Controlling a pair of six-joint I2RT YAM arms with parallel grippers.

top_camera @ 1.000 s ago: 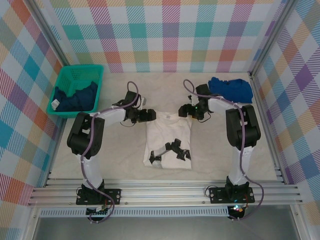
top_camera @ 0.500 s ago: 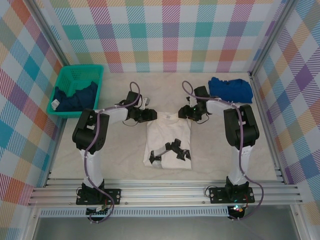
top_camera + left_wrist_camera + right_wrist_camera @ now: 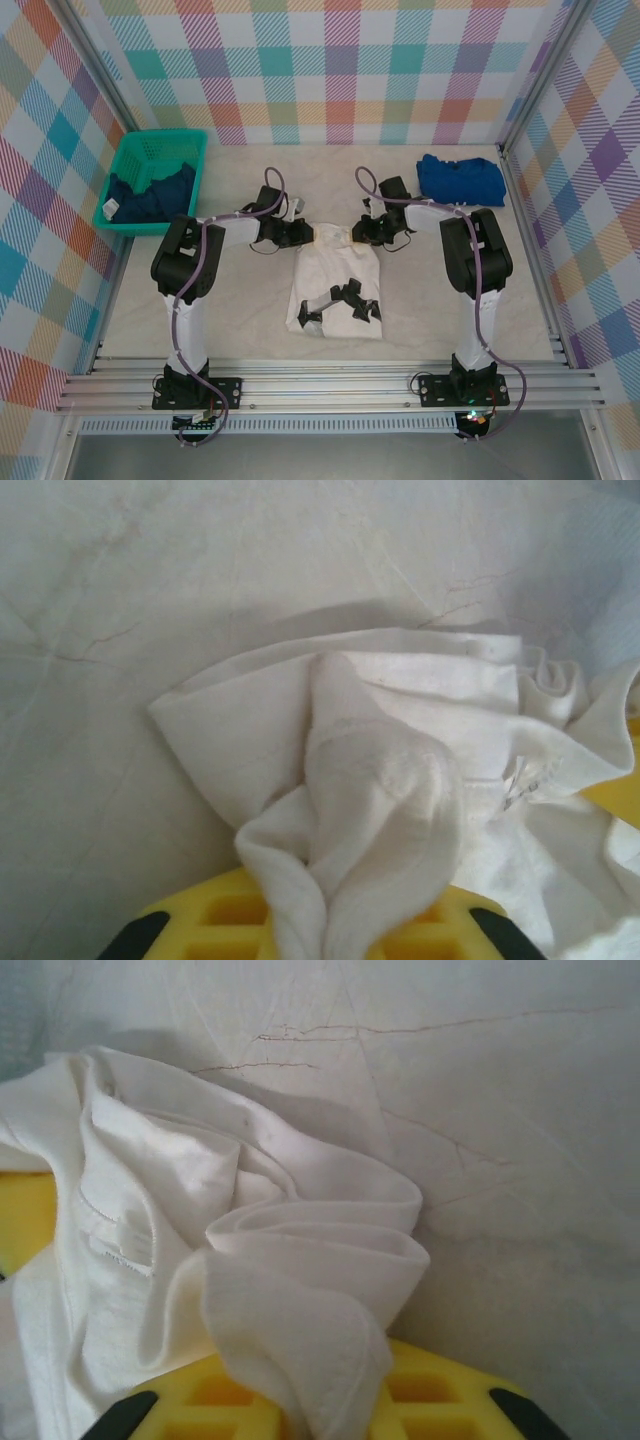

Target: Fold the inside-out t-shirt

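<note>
White cotton first: from the top camera the inside-out t-shirt (image 3: 335,275) lies in the middle of the beige surface (image 3: 230,310). Its long axis runs near-to-far, straight away from the arm bases. The hem end sits wide and flat toward the bases. The collar end points at the back wall and is scrunched into a narrow neck. The left claw (image 3: 306,235) and right claw (image 3: 357,235) are at that far end, one on each corner, facing each other with the bunched cloth between them. Some black shapes show on the near half of the shirt, and I can't tell what they are. A green basket (image 3: 160,150) at the far left holds a navy garment (image 3: 150,195). A folded blue shirt (image 3: 460,178) sits at the far right. Both are well apart from the white one.

Left wrist cam: the claw is pinched down on a fat fold of the white fabric, which spills over the yellow fingers (image 3: 230,920) at the bottom edge. The rest is rumpled off to the right across the surface, with a stitched seam showing.

Right wrist cam: pretty much the mirror. The claw is clamped on a few stacked layers of the same cloth above its yellow fingers (image 3: 440,1390). The fabric trails off to the left, where a line of hem stitching is visible.
</note>
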